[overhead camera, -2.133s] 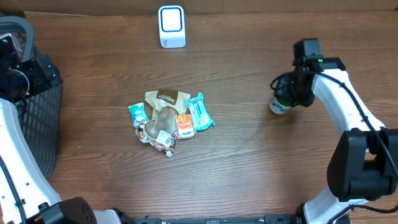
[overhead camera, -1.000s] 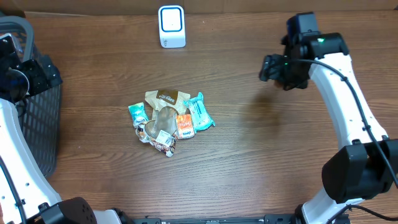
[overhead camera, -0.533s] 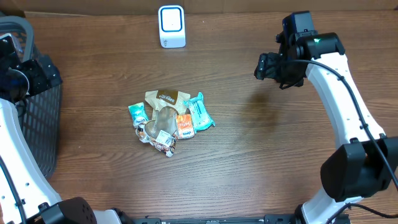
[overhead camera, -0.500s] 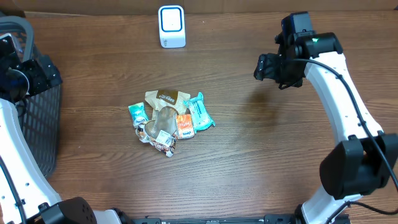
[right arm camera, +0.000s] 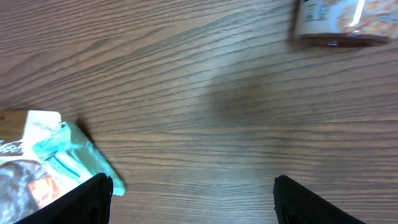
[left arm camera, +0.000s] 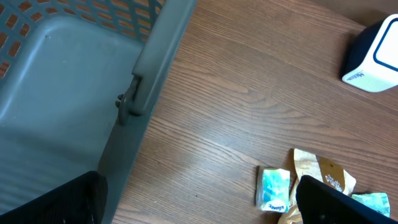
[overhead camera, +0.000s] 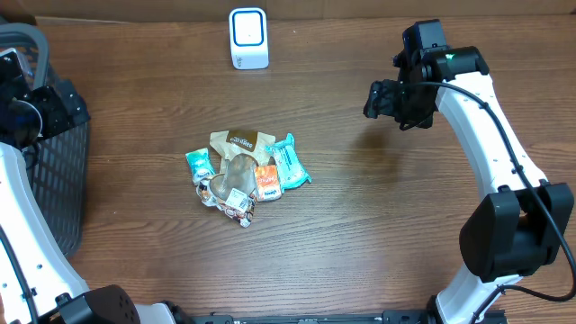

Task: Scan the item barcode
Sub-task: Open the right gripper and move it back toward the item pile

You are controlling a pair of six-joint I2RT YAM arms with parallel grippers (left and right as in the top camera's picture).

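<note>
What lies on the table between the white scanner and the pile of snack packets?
Nothing: the overhead view shows only bare table between the scanner and the pile.

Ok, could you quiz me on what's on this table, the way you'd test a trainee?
1. True or false: the scanner lies inside the basket.
2. Which is nearest the left gripper? A basket, B scanner, C pile.
3. Fill in: the right wrist camera sees a ___ at the top edge of its view.

Key
1. False: the scanner stands on the bare table at the far edge.
2. A: the left gripper hangs at the basket's rim, well away from the scanner and the pile.
3. jar.
</note>
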